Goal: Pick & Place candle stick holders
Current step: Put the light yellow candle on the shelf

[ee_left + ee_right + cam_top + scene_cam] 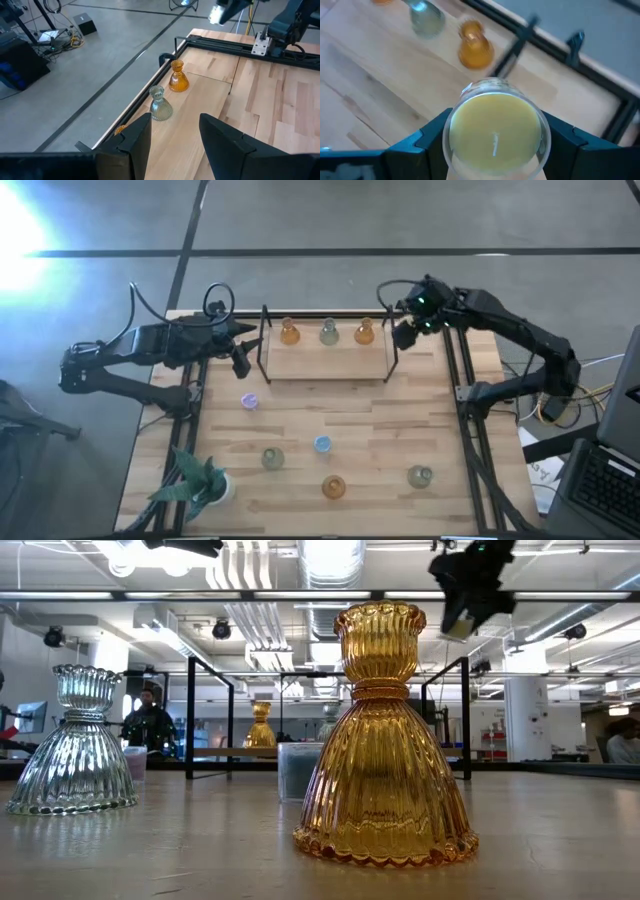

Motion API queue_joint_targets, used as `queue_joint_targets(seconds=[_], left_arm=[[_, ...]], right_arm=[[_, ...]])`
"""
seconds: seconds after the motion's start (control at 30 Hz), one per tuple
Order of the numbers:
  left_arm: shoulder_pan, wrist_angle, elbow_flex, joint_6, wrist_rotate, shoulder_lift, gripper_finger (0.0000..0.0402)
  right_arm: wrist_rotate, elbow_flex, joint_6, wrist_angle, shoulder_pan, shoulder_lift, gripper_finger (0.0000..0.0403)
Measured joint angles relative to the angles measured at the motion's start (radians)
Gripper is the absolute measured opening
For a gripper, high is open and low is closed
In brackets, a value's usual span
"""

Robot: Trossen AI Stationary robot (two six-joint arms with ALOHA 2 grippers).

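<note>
Three candle stick holders stand on a raised wooden shelf at the table's far side: amber, grey-green and amber. Purple, blue, grey-green, amber and grey-green holders stand on the tabletop. My right gripper hangs over the shelf's right end, shut on a low round yellow holder. My left gripper is open at the shelf's left end with nothing between its fingers. My right gripper pinches the yellow holder's round glass wall between its two fingers, one on each side. The fingers come slanting down from above. The holder is lifted clear of the shelf and the table, and its top faces up toward the wrist.
Black posts stand at both ends of the shelf. Black rails run along the table's left and right sides. A leafy plant in a white pot stands at the near left corner.
</note>
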Motion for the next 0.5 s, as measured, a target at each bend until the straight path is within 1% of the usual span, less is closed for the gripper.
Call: queue_joint_targets(seconds=[0.13, 0.3, 0.5], left_arm=[[0.0, 0.0, 0.0, -0.004, 0.0, 0.0, 0.0172], [0.0, 0.0, 0.0, -0.01, 0.0, 0.0, 0.0172], [0.0, 0.0, 0.0, -0.01, 0.0, 0.0, 0.0172]], right_arm=[[-0.009, 0.129, -0.096, 0.0, 0.001, 0.132, 0.0219], [-0.075, 0.275, -0.196, -0.005, 0.002, 0.295, 0.0219], [-0.083, 0.404, -0.269, -0.081, 0.003, 0.463, 0.0219]])
